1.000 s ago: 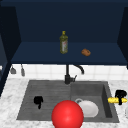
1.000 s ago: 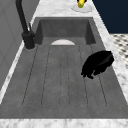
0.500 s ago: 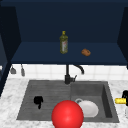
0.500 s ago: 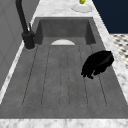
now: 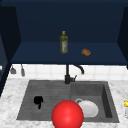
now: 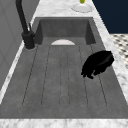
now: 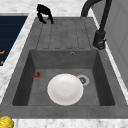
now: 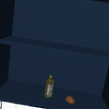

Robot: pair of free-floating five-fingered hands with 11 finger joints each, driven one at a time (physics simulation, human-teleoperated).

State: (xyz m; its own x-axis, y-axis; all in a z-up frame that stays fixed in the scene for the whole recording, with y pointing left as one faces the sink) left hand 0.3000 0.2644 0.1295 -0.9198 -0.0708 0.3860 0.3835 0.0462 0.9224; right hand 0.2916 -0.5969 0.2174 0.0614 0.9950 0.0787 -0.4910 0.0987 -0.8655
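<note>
My left hand (image 5: 38, 100) hovers over the ribbed drainboard (image 5: 50, 92) at the sink's left, holding nothing, its fingers relaxed and hanging down. The same hand (image 6: 98, 63) is near the drainboard's front edge in the left side view, and it sits far back in the right side view (image 7: 44, 10). A white plate (image 5: 88, 108) lies flat in the basin (image 7: 65, 89) beside the drain (image 7: 82, 80). A red ball (image 5: 67, 115) stands large at the sink's front edge. A small red thing (image 7: 36, 74) sits against the basin's front wall.
The black faucet (image 5: 67, 75) rises behind the sink. An olive oil bottle (image 5: 63, 42) and a brown lump (image 5: 86, 52) stand on the dark blue shelf (image 8: 21, 93). A yellow thing (image 5: 126, 103) is moving rightward over the right counter. Utensils (image 5: 22, 71) hang at the left wall.
The black hand by the yellow thing at the right counter has slid off the front view's right edge. My left hand has stayed in place.
</note>
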